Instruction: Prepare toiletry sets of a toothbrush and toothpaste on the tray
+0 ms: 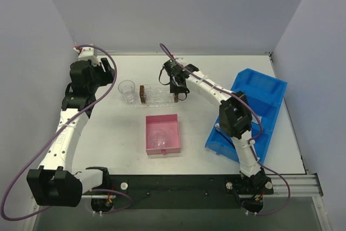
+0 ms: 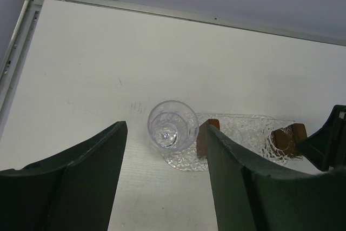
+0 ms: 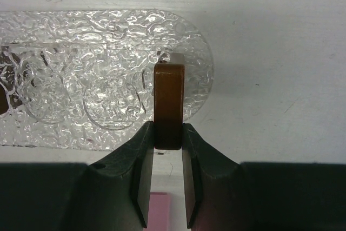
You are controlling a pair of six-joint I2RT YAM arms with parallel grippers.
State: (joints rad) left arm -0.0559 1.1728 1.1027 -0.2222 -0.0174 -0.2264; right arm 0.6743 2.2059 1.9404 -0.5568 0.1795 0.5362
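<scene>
Clear bumpy plastic, so the tray [image 1: 158,96] is hard to spot on the white desk [image 1: 108,133]. We see it lying flat in the middle, toward the far side. Its long axis runs left to right, with a brown block standing upright at each end.

The right hand [image 3: 168,133] is closed on the right-end brown block [image 3: 168,98]. Both fingers [image 3: 141,166] press against its sides, and the tray's rounded end pokes out past them on the right. The left-end block [image 2: 208,136] stands free.

The left hand [image 1: 108,71] hangs over the far left of the desk. Its jaws are wide apart and it holds nothing.

As for containers, a clear cup [image 2: 172,124] stands upright at the tray's left end. We can't tell if it sits on the rim or just touches it. The pink box [image 1: 162,120] sits just near of the tray with a second clear cup [image 1: 159,140] inside, at its near side. The big blue bin [image 1: 259,87] lies at an angle on the right, and we can't make out what's in it.
</scene>
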